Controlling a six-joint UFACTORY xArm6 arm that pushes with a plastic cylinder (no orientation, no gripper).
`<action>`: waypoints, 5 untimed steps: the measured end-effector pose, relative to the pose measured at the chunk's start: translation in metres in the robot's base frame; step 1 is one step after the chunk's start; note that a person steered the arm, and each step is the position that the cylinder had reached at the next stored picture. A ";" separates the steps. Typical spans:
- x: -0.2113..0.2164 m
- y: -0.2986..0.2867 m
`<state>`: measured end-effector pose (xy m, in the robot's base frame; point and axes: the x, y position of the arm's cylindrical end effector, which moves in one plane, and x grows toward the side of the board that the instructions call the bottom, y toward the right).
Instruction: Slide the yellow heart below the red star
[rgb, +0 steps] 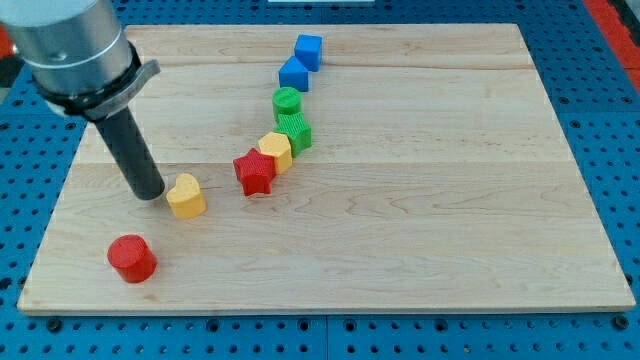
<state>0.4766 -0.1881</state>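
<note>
The yellow heart (186, 195) lies on the wooden board at the view's left of centre. The red star (255, 172) sits to its right and slightly higher in the view, a short gap away. My tip (150, 193) rests on the board just left of the yellow heart, touching or nearly touching its left side. The dark rod rises up and to the left from there to the grey arm body.
A yellow hexagon block (276, 150) touches the red star's upper right. Above it run a green star (294, 130), a green cylinder (287, 101) and two blue blocks (294, 73) (309, 50). A red cylinder (132, 258) sits near the board's lower left edge.
</note>
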 end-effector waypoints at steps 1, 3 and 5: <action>-0.004 0.022; -0.004 0.045; 0.003 0.034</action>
<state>0.4793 -0.1544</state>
